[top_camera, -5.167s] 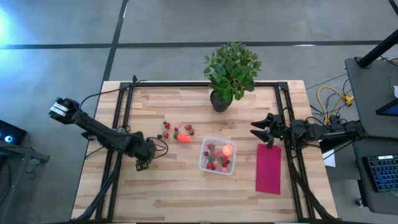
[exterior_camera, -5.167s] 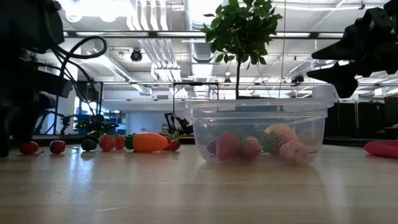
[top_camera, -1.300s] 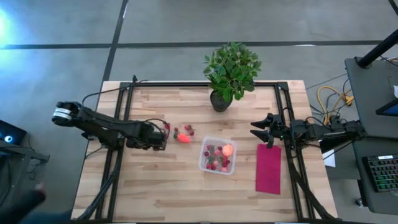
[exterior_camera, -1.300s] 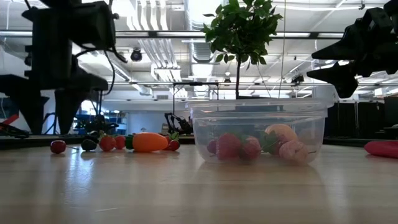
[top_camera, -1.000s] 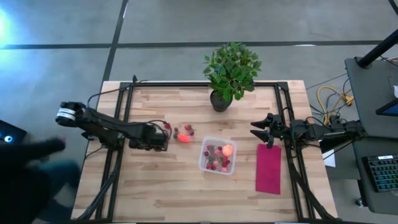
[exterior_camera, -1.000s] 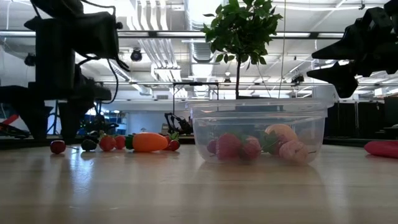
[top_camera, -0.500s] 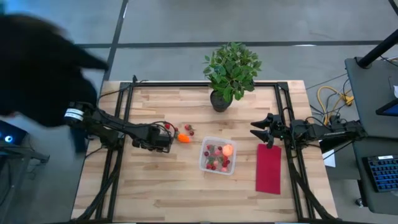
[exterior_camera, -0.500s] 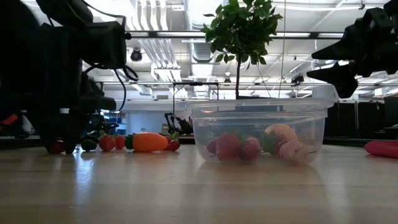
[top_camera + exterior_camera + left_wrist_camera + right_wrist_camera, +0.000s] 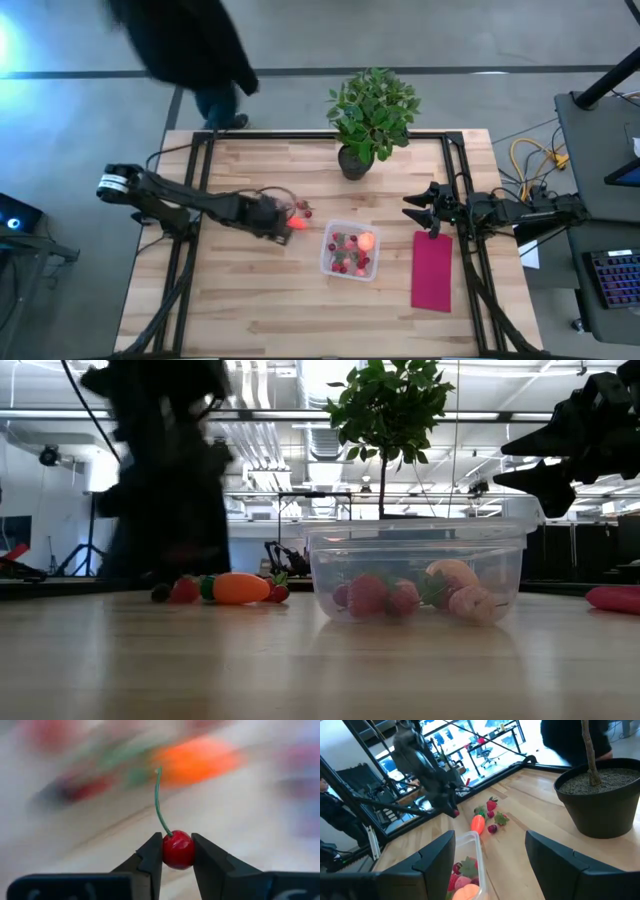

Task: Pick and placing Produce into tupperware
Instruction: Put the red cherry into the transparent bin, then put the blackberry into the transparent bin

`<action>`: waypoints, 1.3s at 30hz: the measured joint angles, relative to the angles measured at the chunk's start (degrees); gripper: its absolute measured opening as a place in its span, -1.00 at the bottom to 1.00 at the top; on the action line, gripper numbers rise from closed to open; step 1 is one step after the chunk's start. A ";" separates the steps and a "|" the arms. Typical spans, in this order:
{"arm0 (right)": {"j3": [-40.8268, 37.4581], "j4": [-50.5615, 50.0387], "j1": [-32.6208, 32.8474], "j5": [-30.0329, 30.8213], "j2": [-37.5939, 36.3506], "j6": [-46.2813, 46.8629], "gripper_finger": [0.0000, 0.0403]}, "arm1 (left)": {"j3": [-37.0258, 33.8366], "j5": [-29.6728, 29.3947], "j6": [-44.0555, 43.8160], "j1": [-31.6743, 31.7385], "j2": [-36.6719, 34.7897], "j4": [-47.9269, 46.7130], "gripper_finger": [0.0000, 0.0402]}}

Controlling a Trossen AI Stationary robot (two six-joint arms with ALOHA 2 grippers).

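- Left wrist view has the clearest story: the left hand (image 9: 177, 851) is clamped on a small red cherry (image 9: 178, 850), its thin green stem sticking up past the fingertips.
- From overhead, that hand (image 9: 275, 222) sits over the tabletop (image 9: 250, 300) among the loose produce, touching or just beside the orange-red piece with the green top (image 9: 297, 224).
- The tupperware (image 9: 349, 250) lies just beyond that orange piece, toward the right arm's side and a little nearer the front edge; I'd judge the carry has to go that way, and the right hand is about as near to it as the left.
- The container already holds several red pieces and the round orange-pink fruit (image 9: 366, 241).
- The right hand (image 9: 421, 211) waits past the container, above the magenta cloth (image 9: 432, 270), fingers standing apart with nothing between them.
- The low view shows the tub's rim height, which the hand must clear, but the left arm there is only a dark smear, so the cherry cannot be made out.
- The right wrist view shows the leftover pieces clustered near the potted plant (image 9: 600, 795).
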 joint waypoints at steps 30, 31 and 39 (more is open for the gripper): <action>0.00 0.02 -0.02 -0.01 -0.03 -0.01 0.16 | 45.29 6.63 43.11 1.65 30.97 -12.17 0.07; 0.00 0.04 0.00 0.00 -0.04 -0.02 0.16 | 45.34 3.84 43.12 1.40 29.92 -16.11 0.12; 0.00 0.03 -0.01 -0.01 -0.04 -0.02 0.16 | 32.48 -3.14 38.66 2.09 14.83 -27.75 0.27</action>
